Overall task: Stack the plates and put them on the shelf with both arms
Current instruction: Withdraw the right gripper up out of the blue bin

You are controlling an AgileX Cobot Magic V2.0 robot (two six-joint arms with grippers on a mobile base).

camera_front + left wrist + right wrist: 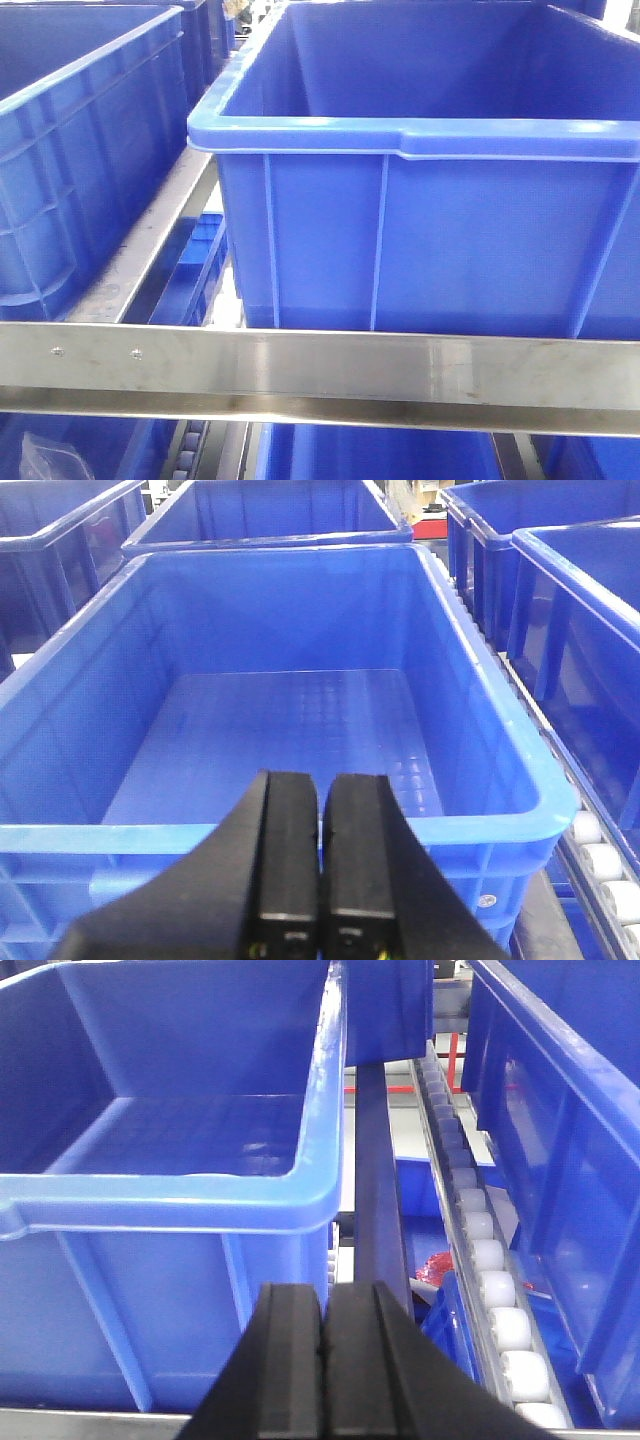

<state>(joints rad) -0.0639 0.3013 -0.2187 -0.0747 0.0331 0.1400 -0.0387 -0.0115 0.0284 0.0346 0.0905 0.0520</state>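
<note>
Hovering over blue bins, left gripper point(320, 880) fingers pressed together, right gripper point(322, 1370) likewise, both empty

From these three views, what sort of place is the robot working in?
Probably a warehouse or factory storage rack, not a kitchen. Large empty blue crates stand in rows, a steel rail fronts the shelf, and a track of white rollers runs between crates. No plates are in view.

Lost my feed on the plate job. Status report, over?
Left gripper jaws shut, empty, above blue crate. Right gripper jaws shut, empty, facing crate rim. No plates in view.
</note>
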